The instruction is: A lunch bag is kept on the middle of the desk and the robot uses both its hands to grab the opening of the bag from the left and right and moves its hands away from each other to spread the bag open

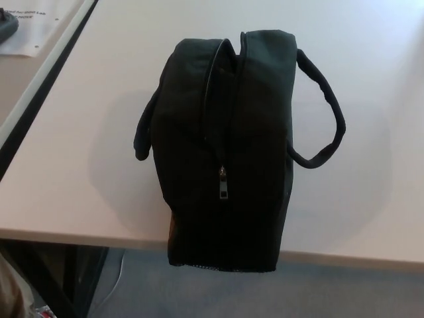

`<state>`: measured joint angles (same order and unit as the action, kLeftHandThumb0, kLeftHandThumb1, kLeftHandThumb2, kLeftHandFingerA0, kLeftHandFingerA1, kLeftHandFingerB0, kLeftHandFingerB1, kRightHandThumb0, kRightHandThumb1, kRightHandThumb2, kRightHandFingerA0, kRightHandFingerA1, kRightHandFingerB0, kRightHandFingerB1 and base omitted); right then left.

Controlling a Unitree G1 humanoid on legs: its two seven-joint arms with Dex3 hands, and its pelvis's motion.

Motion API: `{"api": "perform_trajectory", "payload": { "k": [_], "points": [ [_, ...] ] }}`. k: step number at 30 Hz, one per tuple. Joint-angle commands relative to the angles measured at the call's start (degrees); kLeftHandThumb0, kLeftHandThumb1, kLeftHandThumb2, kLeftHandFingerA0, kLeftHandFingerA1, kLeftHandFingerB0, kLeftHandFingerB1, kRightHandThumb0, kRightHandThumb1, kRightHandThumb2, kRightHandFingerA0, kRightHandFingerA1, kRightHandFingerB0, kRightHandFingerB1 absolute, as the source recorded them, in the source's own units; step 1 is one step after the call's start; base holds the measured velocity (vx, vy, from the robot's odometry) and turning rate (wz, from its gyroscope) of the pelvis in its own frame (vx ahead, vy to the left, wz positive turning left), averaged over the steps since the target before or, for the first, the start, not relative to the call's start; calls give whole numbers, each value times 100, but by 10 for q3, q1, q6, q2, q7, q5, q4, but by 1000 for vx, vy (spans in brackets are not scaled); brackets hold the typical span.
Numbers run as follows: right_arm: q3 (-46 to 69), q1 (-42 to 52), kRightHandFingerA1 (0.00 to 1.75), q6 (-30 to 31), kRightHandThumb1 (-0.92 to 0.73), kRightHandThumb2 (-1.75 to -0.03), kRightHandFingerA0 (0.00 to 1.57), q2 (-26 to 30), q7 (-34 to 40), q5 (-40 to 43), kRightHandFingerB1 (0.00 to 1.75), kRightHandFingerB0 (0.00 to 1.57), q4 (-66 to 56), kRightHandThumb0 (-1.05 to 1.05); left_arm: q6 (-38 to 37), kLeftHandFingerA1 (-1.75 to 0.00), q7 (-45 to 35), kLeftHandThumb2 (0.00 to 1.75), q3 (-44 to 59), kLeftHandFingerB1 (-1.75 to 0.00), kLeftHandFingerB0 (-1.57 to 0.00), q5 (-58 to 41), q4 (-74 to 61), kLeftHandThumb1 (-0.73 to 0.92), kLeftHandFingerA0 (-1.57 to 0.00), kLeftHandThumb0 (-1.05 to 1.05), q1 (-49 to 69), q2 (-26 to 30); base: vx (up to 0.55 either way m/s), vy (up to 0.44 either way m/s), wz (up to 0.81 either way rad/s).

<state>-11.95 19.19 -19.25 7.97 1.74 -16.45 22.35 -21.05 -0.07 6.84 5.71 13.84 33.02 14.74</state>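
Head view: black lunch bag [228, 146] on desk [371, 99], no readable txt.

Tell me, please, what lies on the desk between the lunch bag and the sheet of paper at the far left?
Only bare desk and the dark gap between desks separate the lunch bag from the paper, in the head view.

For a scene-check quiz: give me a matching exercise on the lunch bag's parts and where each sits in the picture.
Things:
1. zipper pull
2. right handle
3. left handle
4. paper sheet

Places:
A. top left corner, on the neighbouring surface
B. looping out on the picture's right
C. near the middle of the lunch bag, on the zip line
D. hanging on the picture's left

Pairs: 1-C, 2-B, 3-D, 4-A
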Motion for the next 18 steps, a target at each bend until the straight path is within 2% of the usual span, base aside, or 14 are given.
{"api": "perform_trajectory", "payload": {
  "k": [1,6,7,8,9,12,13,14,17,18],
  "points": [
    [-10,25,32,-165,-48,-55,24,11,89,-61,27,12,-65,-32,-171,-35,-5,54,39,-28,-17,2,-92,47,-35,-24,52,34,0,0,0],
    [19,5,31,-201,-49,-56,21,14,134,-70,25,12,-59,-29,-202,-32,23,55,74,-28,-16,20,-125,47,-31,-19,60,25,0,0,0],
    [40,-10,31,-219,-51,-56,19,26,159,-85,27,12,-69,-31,-239,-33,45,54,108,-28,-18,32,-130,47,-29,-9,58,26,0,0,0],
    [49,-16,31,-227,-51,-56,19,30,171,-91,27,12,-72,-31,-256,-33,54,54,123,-28,-18,37,-132,47,-29,-9,57,26,0,0,0],
    [88,-36,30,-232,-50,-56,17,55,207,-122,27,13,-103,-34,-334,-33,108,54,188,-31,-29,84,-105,44,-31,-12,25,34,0,0,0],
    [122,-56,33,-254,-46,-59,13,72,226,-132,30,13,-120,-35,-371,-35,141,53,240,-32,-30,120,-95,43,-34,-9,-3,44,0,0,0],
    [166,-77,32,-253,-47,-59,13,100,239,-147,29,13,-161,-34,-379,-35,150,52,282,-32,-31,107,-94,41,-36,-6,-36,64,0,0,0],
    [191,-92,31,-252,-48,-59,15,115,248,-157,30,15,-181,-33,-377,-54,157,77,307,-47,-16,112,-96,29,-29,-8,-54,82,0,0,0],
    [238,-122,29,-242,-51,-56,18,145,261,-174,27,14,-220,-30,-366,-54,163,77,353,-47,-16,118,-102,30,-29,-9,-89,120,0,0,0],
    [264,-150,30,-232,-52,-57,19,163,244,-156,27,13,-241,-30,-360,-36,160,53,371,-31,-29,105,-91,44,-39,-10,-119,153,0,0,0]
  ]
}}
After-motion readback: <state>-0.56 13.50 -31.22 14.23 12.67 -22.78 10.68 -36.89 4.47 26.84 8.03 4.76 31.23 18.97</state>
